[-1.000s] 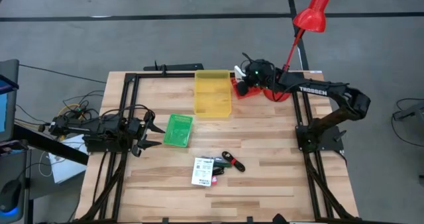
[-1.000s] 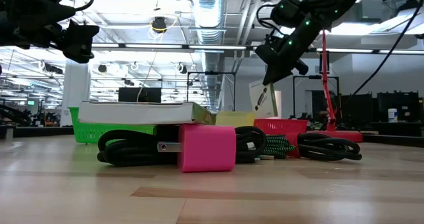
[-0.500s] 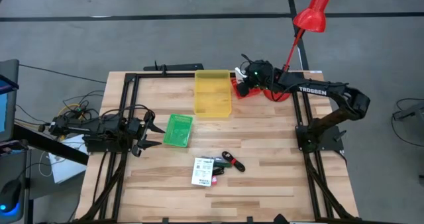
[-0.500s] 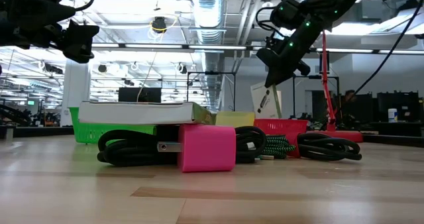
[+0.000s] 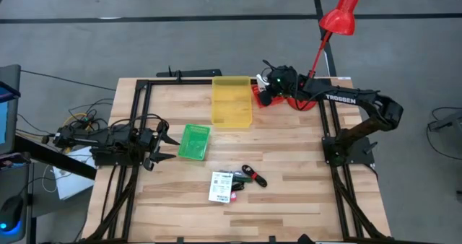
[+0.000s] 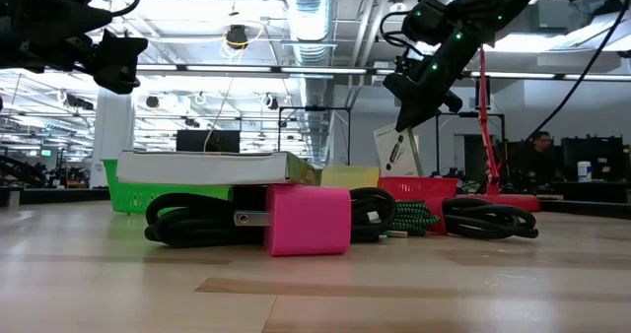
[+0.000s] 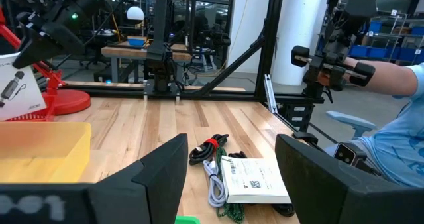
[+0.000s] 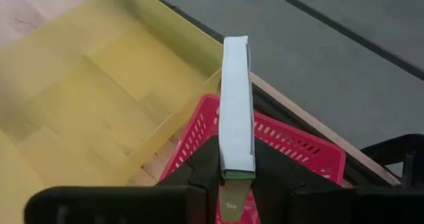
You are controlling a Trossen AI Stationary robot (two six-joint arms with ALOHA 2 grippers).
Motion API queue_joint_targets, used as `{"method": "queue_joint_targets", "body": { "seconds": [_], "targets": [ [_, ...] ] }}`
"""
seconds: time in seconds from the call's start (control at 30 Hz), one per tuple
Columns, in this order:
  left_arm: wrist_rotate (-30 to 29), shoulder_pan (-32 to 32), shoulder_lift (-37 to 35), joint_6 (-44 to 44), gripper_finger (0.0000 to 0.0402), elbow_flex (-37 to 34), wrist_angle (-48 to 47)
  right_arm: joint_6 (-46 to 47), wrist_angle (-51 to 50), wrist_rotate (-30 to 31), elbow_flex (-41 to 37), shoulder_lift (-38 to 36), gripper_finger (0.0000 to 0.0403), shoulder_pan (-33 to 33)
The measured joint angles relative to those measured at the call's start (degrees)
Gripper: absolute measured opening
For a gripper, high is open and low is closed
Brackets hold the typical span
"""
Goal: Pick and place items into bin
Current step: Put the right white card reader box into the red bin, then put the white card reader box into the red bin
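My right gripper [image 5: 266, 85] hangs over the red bin [image 5: 261, 97] at the table's far edge, with a flat white packet [image 6: 396, 154] with dark print between its fingers. More items lie near the front middle: a second white packet [image 5: 220, 186], black, red and green cords [image 5: 250, 175] and a pink block [image 6: 307, 220]. My left gripper [image 5: 160, 139] waits open and level at the table's left side, beside the green bin [image 5: 194, 141]. My right gripper pinches the packet's upper end [image 8: 233, 166] between its two fingers, one on each flat face. The fingers slant down from the table's right side. The packet hangs steeply below them, its lower end at about the height of the red bin's rim.
A yellow bin [image 5: 232, 99] stands just left of the red one. A red desk lamp [image 5: 339, 13] rises behind the right arm. Black frame rails run along the table's sides. A person's blue sleeve [image 7: 397, 118] shows beyond the table.
The packet in my right gripper has sunk a little toward the red bin and swung, so its printed face shows wider in the low view. The gripper itself has kept its place.
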Motion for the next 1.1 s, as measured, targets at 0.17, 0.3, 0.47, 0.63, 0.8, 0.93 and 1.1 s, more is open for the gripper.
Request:
{"method": "queue_joint_targets", "body": {
  "seconds": [0.17,0.3,0.47,0.63,0.8,0.93,1.1],
  "targets": [
    [0.0,0.0,0.0,0.0,0.0222,0.0,0.0,-0.3,-0.5,0.0,0.0,0.0,0.0103,0.6],
    [0.0,0.0,0.0,0.0,0.0222,0.0,0.0,-0.8,-0.5,1.7,0.0,0.0,0.0149,1.6],
    [0.0,0.0,0.0,0.0,0.0222,0.0,0.0,-3.2,-0.6,3.9,0.0,-0.2,0.0197,2.9],
    [0.0,0.0,0.0,0.0,0.0222,0.0,0.0,-5.4,-0.6,6.2,0.0,-2.3,0.0211,3.8],
    [0.0,0.0,0.0,0.0,0.0222,0.0,0.0,-8.5,-1.5,6.3,0.0,-7.4,0.0198,4.6],
    [0.0,0.0,0.0,0.0,0.0222,0.0,0.0,-13.6,-4.5,6.2,0.0,-13.5,0.0183,7.0],
    [0.0,0.0,0.0,0.0,0.0222,0.0,0.0,-19.5,-12.0,5.9,0.0,-21.8,0.0167,12.8]
  ]
}}
